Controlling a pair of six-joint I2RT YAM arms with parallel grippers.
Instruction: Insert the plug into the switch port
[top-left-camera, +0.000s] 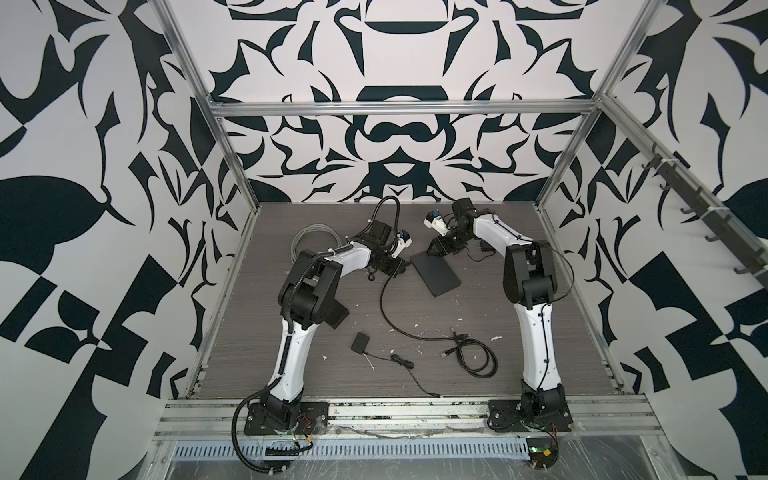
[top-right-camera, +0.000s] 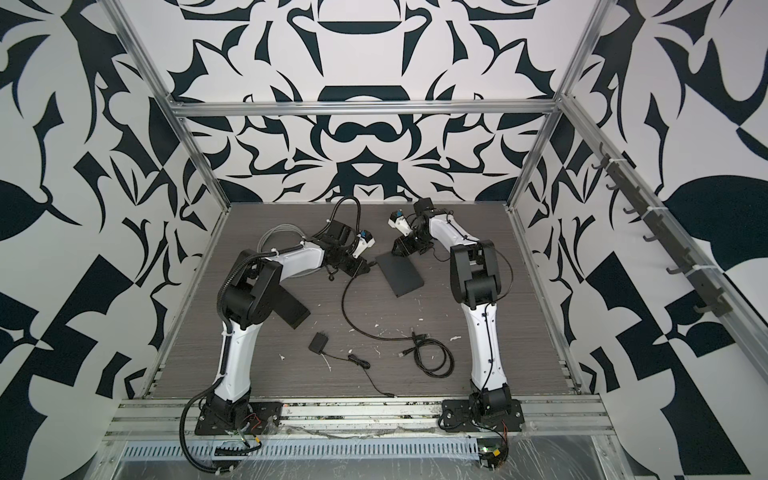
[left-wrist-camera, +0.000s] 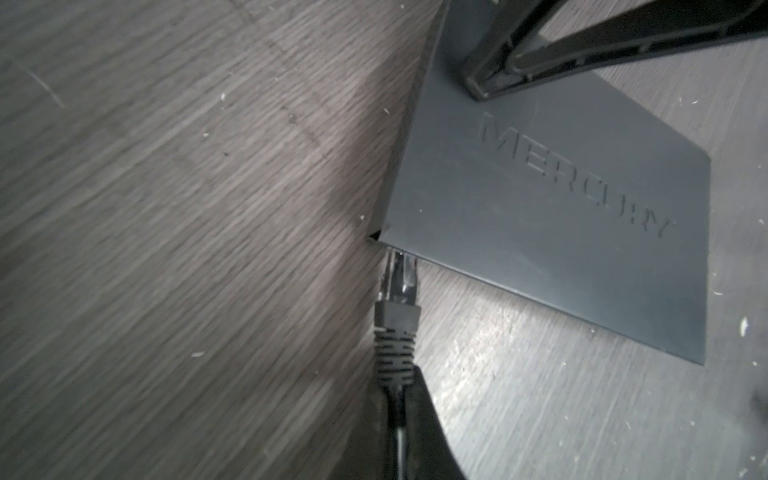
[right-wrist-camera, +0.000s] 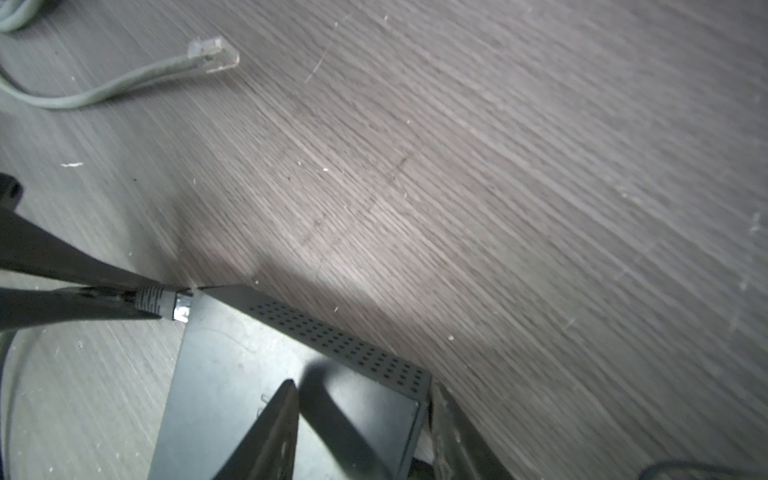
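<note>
Both the left arm (top-left-camera: 293, 345) and the right arm (top-left-camera: 536, 332) lean in over a grey wood-grain surface (top-left-camera: 478, 307). It is shut in on three sides by patterned walls (top-left-camera: 395, 137), with a metal rail (top-left-camera: 415, 409) along its near edge. Bare wood lies open behind the arms up to the back wall, to the right of the switch (top-left-camera: 434, 274), and in a band between it and the nearer clutter. The switch, a flat dark box lying skewed, sits well in from every edge. A grey cable coil (top-left-camera: 313, 237) lies far left. A looped black cable (top-left-camera: 478, 357) and a small black adapter (top-left-camera: 359, 343) lie toward the near edge, well apart from the switch. The right claw (top-left-camera: 433, 249) stands part-way open astride the switch's far right corner, one fingertip on the top face, the other just off the side wall. The left claw (left-wrist-camera: 397, 392) is closed tight on the ribbed boot of the plug (left-wrist-camera: 401, 278), whose black lead (top-left-camera: 384, 307) trails toward the near side. The clear plug juts straight ahead of the claw tips, its nose touching the port face right beside the switch's corner. Whether it has entered a port cannot be told.
</note>
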